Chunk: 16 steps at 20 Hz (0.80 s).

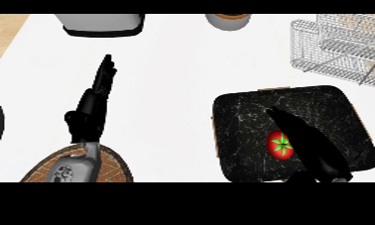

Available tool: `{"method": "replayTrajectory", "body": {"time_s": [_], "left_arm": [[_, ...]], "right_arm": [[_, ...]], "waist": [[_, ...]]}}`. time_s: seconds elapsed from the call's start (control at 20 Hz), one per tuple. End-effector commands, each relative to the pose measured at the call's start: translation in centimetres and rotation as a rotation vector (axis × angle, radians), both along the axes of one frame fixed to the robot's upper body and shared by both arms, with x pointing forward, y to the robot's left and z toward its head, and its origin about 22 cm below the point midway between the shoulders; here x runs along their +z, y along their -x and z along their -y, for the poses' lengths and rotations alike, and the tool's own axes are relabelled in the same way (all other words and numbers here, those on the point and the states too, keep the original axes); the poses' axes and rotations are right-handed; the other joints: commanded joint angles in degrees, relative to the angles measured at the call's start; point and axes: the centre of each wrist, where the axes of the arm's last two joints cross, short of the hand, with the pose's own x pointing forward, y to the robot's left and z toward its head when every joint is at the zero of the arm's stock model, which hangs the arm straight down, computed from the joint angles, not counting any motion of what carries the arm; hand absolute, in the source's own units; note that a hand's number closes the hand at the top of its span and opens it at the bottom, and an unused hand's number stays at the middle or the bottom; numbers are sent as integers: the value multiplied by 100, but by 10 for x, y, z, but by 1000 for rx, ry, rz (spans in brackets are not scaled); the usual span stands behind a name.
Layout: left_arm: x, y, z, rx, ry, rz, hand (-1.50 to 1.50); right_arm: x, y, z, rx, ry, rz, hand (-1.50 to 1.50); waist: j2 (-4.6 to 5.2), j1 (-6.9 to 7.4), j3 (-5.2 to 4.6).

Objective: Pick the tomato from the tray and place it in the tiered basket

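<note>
Presently: my right hand, fingers straight and holding nothing, hovers over the black marbled square tray; the red round tomato lies just left of it, ungrasped. Wire tiered basket waits well beyond. Left hand rests, fingers straight.

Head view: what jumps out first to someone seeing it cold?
The red tomato with its green star top stands out against the dark marbled tray at lower right, with the right hand stretched open just beside it. At left, the left hand rests with straight fingers over the white counter. The wire tiered basket sits at upper right.
</note>
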Motion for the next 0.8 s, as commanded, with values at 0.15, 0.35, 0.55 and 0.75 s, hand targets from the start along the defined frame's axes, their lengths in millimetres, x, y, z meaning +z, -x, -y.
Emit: {"method": "replayTrajectory", "body": {"time_s": [0.15,0.35,0.55,0.75], "left_arm": [[4,-7,2,-19,13,-14,0],[-10,-1,-6,0,0,10,0],[4,-4,18,-29,16,20,0],[8,-9,3,-38,4,2,0]], "right_arm": [[-2,-10,-6,-10,9,132,150],[-10,-4,4,53,116,224,150],[-27,-49,-22,-130,307,61,150],[-3,-92,2,-335,479,-87,150]], "waist": [[1,-3,0],[0,-10,-1],[33,123,-3],[64,252,-10]]}}
